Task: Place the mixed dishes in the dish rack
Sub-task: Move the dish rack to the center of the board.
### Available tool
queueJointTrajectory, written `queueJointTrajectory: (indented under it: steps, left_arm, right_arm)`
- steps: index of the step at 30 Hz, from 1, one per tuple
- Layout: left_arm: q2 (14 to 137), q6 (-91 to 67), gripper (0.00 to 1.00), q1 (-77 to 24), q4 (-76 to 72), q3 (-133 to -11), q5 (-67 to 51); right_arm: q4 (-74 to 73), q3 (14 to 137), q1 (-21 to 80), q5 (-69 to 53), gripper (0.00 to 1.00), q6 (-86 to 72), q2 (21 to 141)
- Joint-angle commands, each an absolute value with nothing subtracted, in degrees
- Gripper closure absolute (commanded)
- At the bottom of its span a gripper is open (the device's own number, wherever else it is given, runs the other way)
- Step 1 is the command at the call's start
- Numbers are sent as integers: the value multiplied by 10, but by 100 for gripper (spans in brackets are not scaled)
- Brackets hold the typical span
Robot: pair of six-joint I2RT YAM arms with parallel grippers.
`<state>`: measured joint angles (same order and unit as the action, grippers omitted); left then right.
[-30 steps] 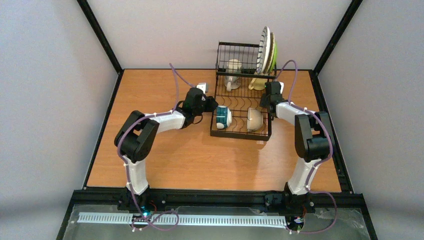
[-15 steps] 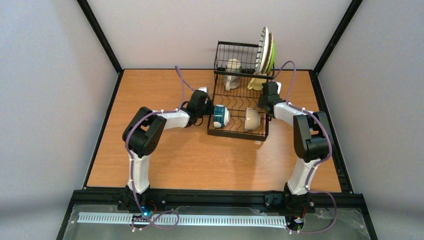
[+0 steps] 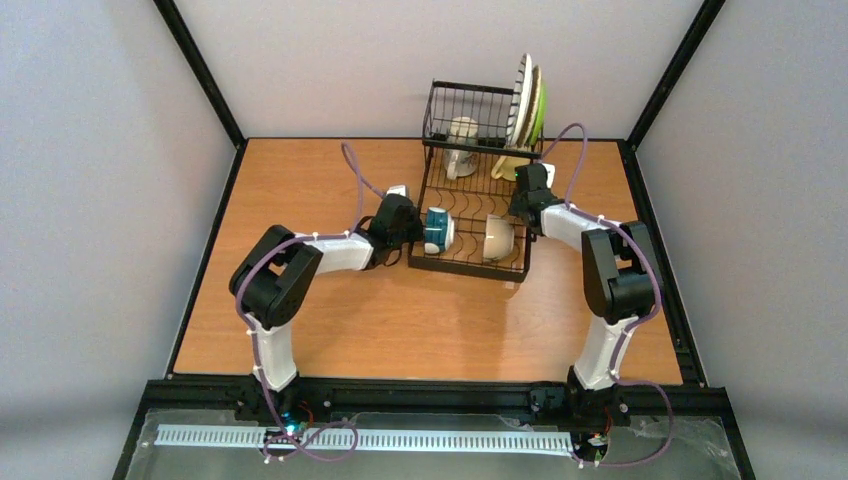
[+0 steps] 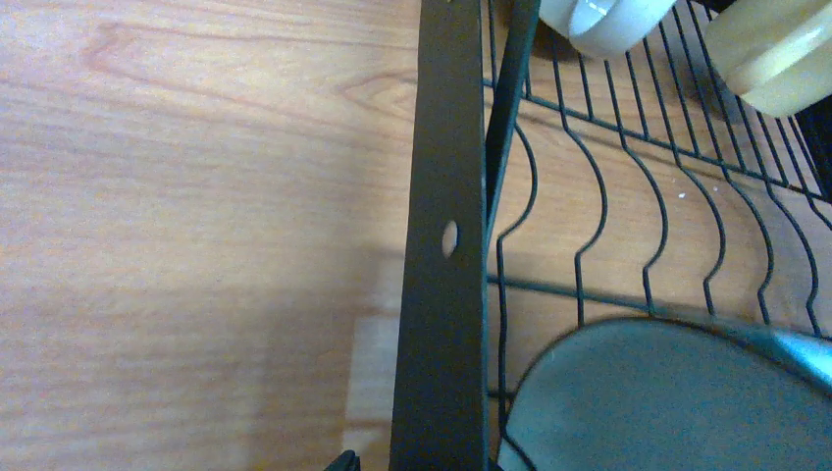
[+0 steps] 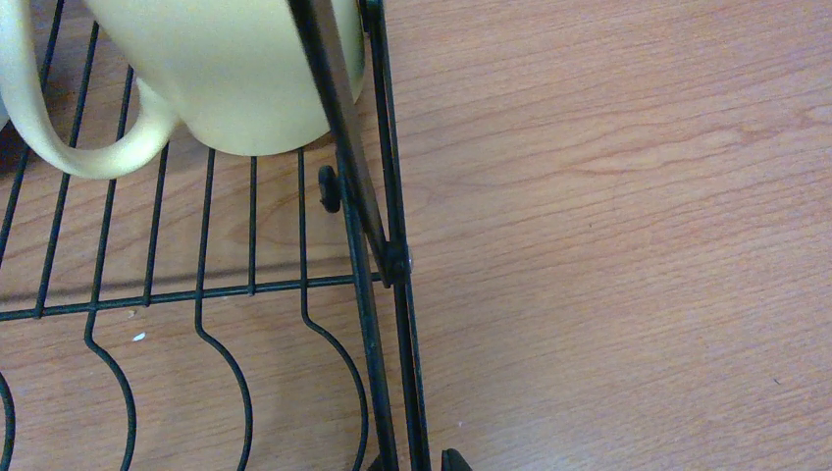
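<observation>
The black wire dish rack [image 3: 470, 264] stands mid-table. Its raised back tier holds the lime-green plate [image 3: 535, 100] on edge, above a white mug and a cream mug. A teal-banded cup [image 3: 437, 230] and a cream bowl [image 3: 500, 238] lie on its slotted base. My left gripper [image 3: 412, 237] straddles the rack's left side bar [image 4: 442, 294], one fingertip [image 4: 343, 461] still clear of it, the other hidden. My right gripper [image 3: 517, 203] is shut on the rack's right rim wires [image 5: 392, 324], just in front of the cream mug [image 5: 235, 69].
The wooden table [image 3: 350, 330] is bordered by black frame rails at its left, right and near edges. Both arm bases sit at the near edge. The teal cup [image 4: 667, 402] lies right next to my left gripper, inside the rack.
The rack has slid a little to the left with my right gripper on its rim. My left gripper has drawn back along the rack's left side and its jaws have narrowed.
</observation>
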<state>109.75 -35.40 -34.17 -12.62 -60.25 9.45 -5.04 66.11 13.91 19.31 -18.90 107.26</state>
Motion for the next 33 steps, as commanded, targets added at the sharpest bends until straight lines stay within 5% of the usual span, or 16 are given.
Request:
queueJointTrajectory:
  steps: [1, 33]
  left_arm:
    - [1062, -381, 39, -358, -119, -559, 129]
    - [916, -443, 46, -363, -127, -396, 168]
  right_arm:
    - [-49, 683, 187, 185, 98, -169, 1098]
    - [-51, 696, 236, 198, 98, -133, 1101]
